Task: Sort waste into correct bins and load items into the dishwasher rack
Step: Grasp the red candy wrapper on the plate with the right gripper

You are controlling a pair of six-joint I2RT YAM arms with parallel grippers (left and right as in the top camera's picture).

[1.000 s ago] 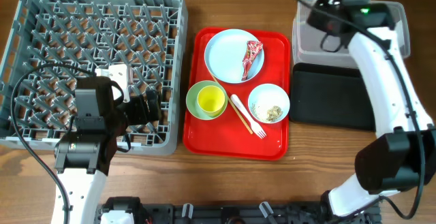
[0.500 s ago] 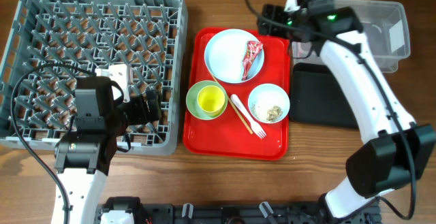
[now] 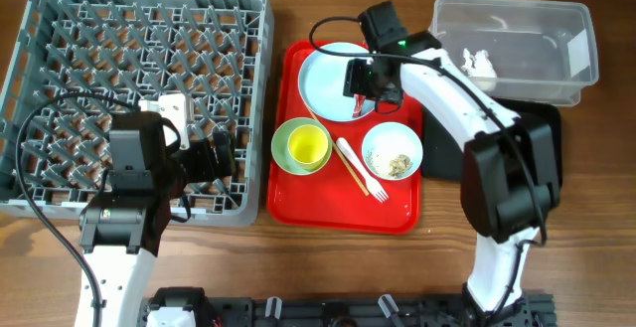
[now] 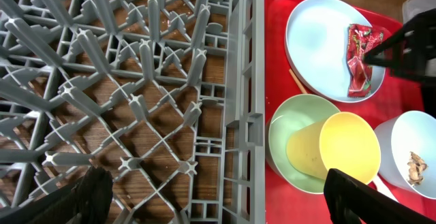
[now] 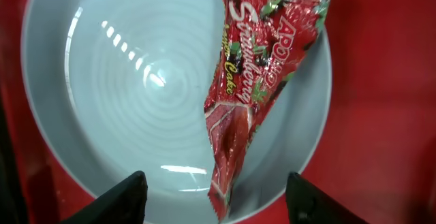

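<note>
Right gripper (image 5: 221, 200) swung from tub (image 3: 537, 59) to plate (image 5: 122, 101), fingers spread over crinkled red wrapper (image 5: 252, 81), white lettering.

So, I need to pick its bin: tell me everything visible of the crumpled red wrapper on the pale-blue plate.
The crumpled red wrapper is a long, glossy, foil-like packet with white and yellow lettering and green specks, creased and flattened, narrowing to one end. It lies flat on the right part of the round pale-blue plate, narrow end near the rim. The open right gripper is over it, fingers spread either side of that end.
</note>
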